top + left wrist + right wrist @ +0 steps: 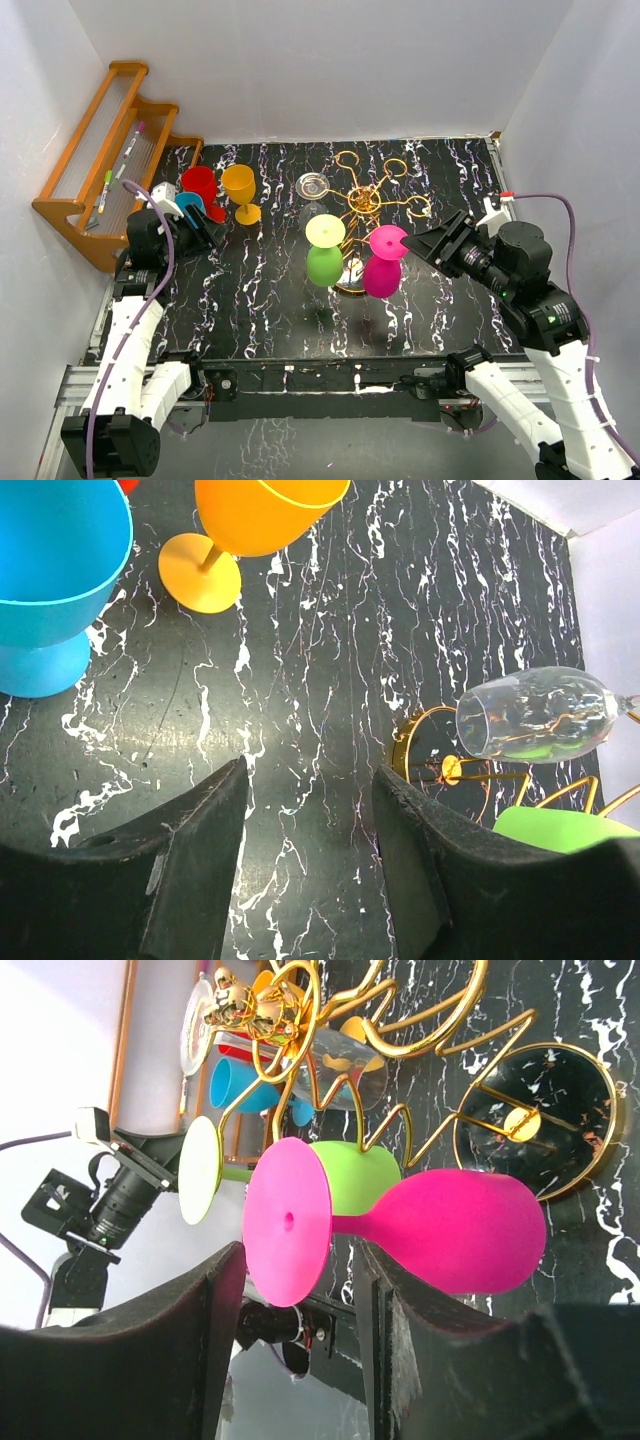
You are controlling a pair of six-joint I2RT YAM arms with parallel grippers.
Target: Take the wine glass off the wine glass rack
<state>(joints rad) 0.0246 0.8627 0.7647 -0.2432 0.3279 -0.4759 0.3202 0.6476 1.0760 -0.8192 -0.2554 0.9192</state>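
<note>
Approach stage. Lined up on pink glass [440,1230], hanging from rack [362,200], with right gripper [300,1290] spread, empty. Left gripper [310,800] spread too, idle. Next: clamp stem [350,1225], slide outward off rack.

High rear view down onto the table [260,310]; close wrist views from either side, gold rack [362,200] in both.
</note>
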